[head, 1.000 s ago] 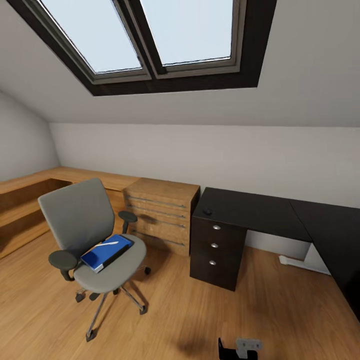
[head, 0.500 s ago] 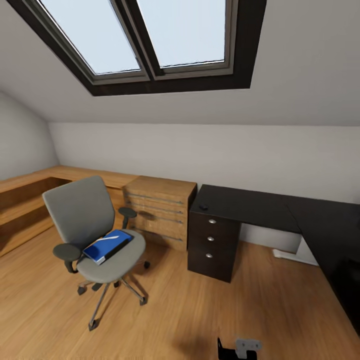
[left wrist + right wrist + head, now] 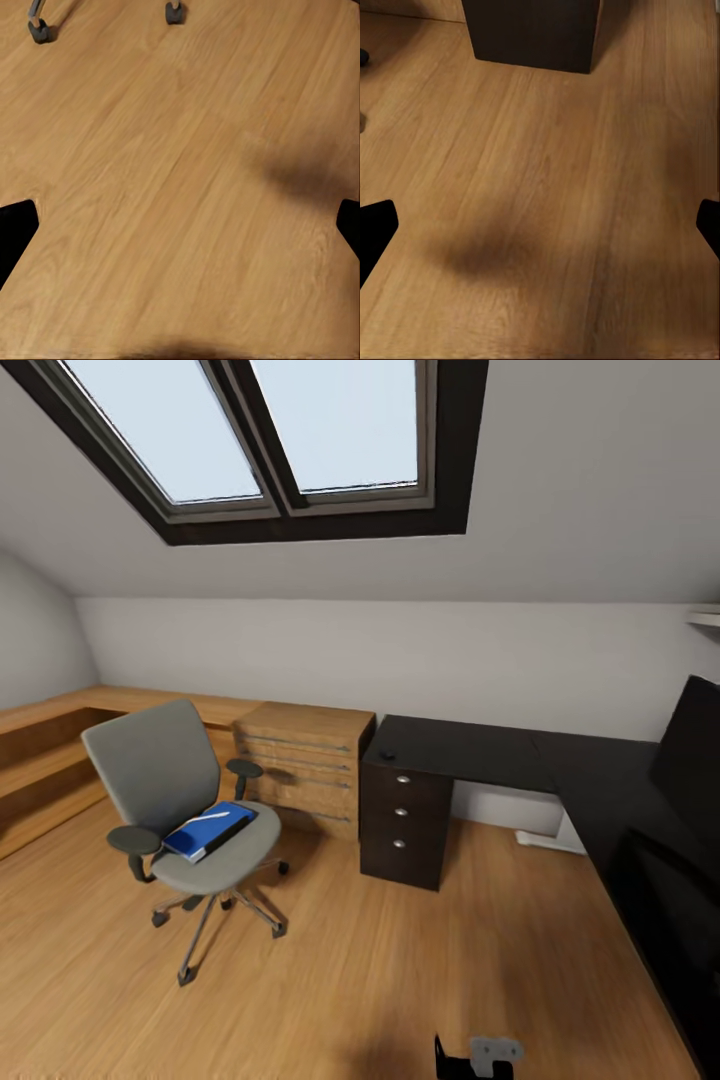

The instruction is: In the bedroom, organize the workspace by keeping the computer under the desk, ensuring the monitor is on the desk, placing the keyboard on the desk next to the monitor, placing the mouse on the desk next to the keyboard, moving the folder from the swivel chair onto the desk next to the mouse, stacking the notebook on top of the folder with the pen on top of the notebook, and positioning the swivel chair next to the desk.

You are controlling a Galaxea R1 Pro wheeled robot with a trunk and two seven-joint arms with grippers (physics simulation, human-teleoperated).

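The grey swivel chair (image 3: 165, 780) stands on the wood floor at the left, apart from the desk. On its seat lies the blue folder (image 3: 208, 833) with the thin white pen (image 3: 207, 817) on top. The black desk (image 3: 480, 752) runs along the back wall and down the right side. The monitor (image 3: 692, 758) shows at the right edge. A small dark lump (image 3: 387, 755), perhaps the mouse, sits on the desk's left corner. My left gripper (image 3: 180, 229) and right gripper (image 3: 540, 229) hang open over bare floor. Keyboard, notebook and computer are out of view.
A light wooden drawer unit (image 3: 305, 765) stands between the chair and the desk's black drawers (image 3: 402, 825), (image 3: 532, 34). A wooden bench (image 3: 40, 760) lines the left wall. Chair casters (image 3: 39, 31) lie near my left gripper. A skylight (image 3: 260, 430) is overhead.
The whole picture has shifted: the camera turned right and drew back a little, bringing the monitor into view at the right edge. Chair, folder and desk have not moved.
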